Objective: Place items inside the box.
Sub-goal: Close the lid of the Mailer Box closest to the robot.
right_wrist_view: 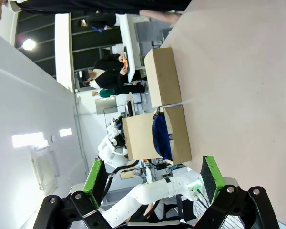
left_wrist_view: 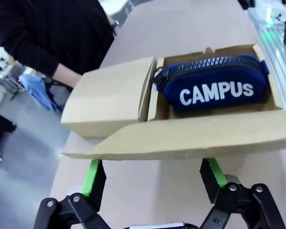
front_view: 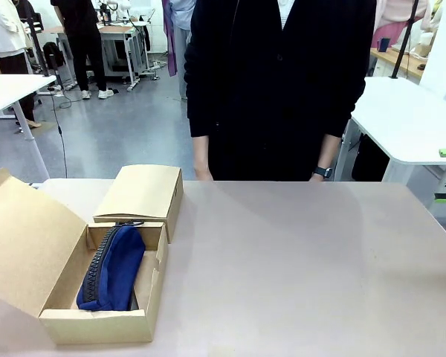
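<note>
While the navy CAMPUS pencil case (left_wrist_view: 214, 88) lies in the long cardboard box (front_view: 97, 323), we keep both pincers, left gripper (left_wrist_view: 155, 179) and right gripper (right_wrist_view: 152, 179), wide and empty, clear of the lid flap (front_view: 22, 238).

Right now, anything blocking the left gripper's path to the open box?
Yes: the raised lid flap runs across in front of the left gripper, between its open fingers and the box interior, where the navy pencil case lies.
</note>
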`<state>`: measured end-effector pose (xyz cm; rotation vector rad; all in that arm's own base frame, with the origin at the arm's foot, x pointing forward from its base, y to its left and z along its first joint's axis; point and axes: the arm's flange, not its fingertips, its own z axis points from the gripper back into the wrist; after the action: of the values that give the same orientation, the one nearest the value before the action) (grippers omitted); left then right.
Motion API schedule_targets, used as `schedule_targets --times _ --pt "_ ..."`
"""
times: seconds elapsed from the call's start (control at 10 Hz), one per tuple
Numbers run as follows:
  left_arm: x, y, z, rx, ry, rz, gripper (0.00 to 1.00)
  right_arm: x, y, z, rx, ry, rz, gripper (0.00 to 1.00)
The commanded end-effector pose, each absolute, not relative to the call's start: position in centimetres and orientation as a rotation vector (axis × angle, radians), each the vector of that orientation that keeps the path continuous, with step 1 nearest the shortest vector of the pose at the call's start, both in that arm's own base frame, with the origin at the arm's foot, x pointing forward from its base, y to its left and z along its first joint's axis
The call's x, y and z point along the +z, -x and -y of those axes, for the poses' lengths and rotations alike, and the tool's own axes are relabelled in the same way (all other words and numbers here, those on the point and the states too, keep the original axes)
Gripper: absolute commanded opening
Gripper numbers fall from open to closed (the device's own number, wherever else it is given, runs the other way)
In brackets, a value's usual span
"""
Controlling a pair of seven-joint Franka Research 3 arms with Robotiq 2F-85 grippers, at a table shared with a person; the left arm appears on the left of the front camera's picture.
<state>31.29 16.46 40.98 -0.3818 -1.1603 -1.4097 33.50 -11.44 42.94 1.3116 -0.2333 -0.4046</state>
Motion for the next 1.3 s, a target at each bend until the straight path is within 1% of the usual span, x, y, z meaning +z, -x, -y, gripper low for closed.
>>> schedule_targets --times 0.0,0.5,0.8,1.0,1.2 --pt "39.8 -28.7 -12.1 -1.420 0.447 1.147 1.00 43.3 -33.5 11.4 -0.406 -1.327 0.241 1.00" --pt "40.5 -27.1 -5.6 -1.395 0.702 1.215 1.00 43.3 -33.5 11.4 -0.406 -1.327 0.241 1.00" --pt "39.1 -26.1 -0.1 -1.504 0.875 1.127 1.00 43.3 -33.5 11.4 -0.406 -1.327 0.241 1.00" --pt "37.6 -25.4 3.7 -1.586 0.912 1.050 1.00 43.3 -33.5 11.4 -0.406 -1.327 0.241 1.00" --pt "35.6 -23.9 6.6 -1.677 0.971 0.923 1.00 43.3 -33.5 11.4 -0.406 -1.327 0.241 1.00"
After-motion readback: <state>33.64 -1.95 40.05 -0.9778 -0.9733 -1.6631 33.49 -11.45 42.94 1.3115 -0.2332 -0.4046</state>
